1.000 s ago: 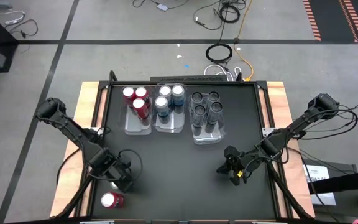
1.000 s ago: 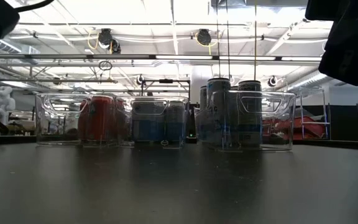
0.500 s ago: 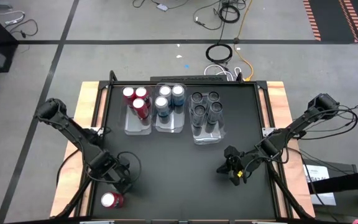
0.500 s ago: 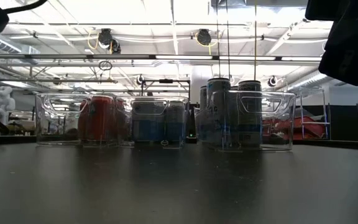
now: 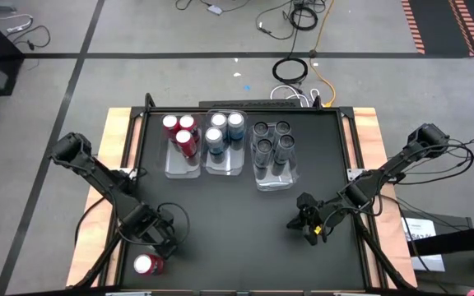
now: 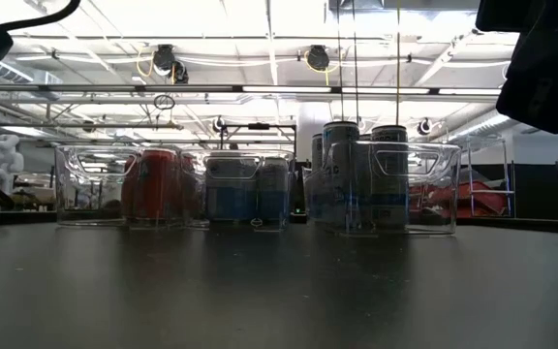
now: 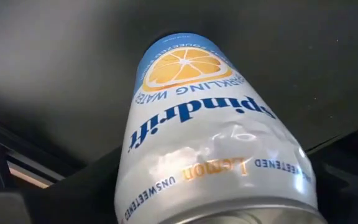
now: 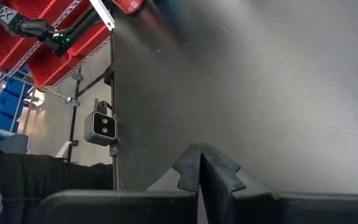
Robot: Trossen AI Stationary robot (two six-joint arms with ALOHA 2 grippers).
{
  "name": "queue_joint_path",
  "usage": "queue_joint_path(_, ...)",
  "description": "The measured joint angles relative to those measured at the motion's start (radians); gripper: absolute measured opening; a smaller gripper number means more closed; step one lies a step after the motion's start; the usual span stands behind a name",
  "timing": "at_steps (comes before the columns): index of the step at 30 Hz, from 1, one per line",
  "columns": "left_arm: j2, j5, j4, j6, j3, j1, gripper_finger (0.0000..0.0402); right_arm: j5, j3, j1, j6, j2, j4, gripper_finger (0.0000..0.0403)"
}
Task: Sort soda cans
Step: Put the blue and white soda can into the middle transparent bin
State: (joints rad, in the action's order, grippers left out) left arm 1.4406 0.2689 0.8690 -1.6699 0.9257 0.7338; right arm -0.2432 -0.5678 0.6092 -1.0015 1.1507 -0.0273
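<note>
Black table (image 5: 245, 238); left end effector (image 5: 161, 243) grips blue-and-silver can (image 7: 210, 143), seen only by wrist cam; right end effector (image 8: 199, 163) closed.

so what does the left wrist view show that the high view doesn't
Only the left wrist view: a white-and-blue can close up, its side dented, labelled spindrift and lemon with a citrus slice drawn on it.

Only the high view: the clear trays holding sorted cans, a lone red can at the table's near left corner, the left hand above that can, and the right hand waiting over the right side.

Both: the black table top.
</note>
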Motion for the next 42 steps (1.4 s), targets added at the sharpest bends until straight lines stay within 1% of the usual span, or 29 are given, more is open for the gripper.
queue_joint_path(8,-0.001,0.009,-0.017,0.007,-0.001,-0.012,0.0320,0.000,0.000,0.000,0.012,0.000,0.000,0.0000)
queue_joint_path(11,-0.001,0.003,-0.019,0.043,-0.001,-0.031,0.0321,0.000,0.000,0.000,0.019,0.000,0.000,0.0000)
queue_joint_path(15,-0.008,-0.044,-0.019,0.115,-0.001,-0.077,0.0321,-0.005,0.000,0.000,0.022,0.000,0.000,0.0000)
queue_joint_path(17,-0.015,-0.086,-0.019,0.167,-0.001,-0.111,0.0321,-0.035,0.000,0.000,0.022,0.000,0.000,0.0000)
queue_joint_path(21,-0.031,-0.171,-0.019,0.302,-0.004,-0.203,0.0322,-0.080,0.000,-0.001,0.027,0.000,0.000,0.0000)
queue_joint_path(25,-0.048,-0.191,-0.024,0.470,0.011,-0.310,0.0322,-0.104,0.000,-0.001,0.030,0.000,0.000,0.0000)
queue_joint_path(30,-0.073,-0.205,-0.041,0.700,0.076,-0.458,0.0322,-0.105,0.000,-0.001,0.029,0.000,0.000,0.0000)
queue_joint_path(33,-0.087,-0.204,-0.047,0.825,0.134,-0.555,0.0322,-0.126,0.000,-0.001,0.028,0.000,-0.002,0.0000)
queue_joint_path(38,-0.092,-0.203,-0.035,1.060,0.271,-0.722,0.0322,-0.225,0.000,-0.002,0.027,0.000,-0.003,0.0000)
queue_joint_path(42,-0.049,-0.203,0.011,1.252,0.413,-0.859,0.0322,-0.278,0.000,-0.003,0.026,0.000,-0.004,0.0000)
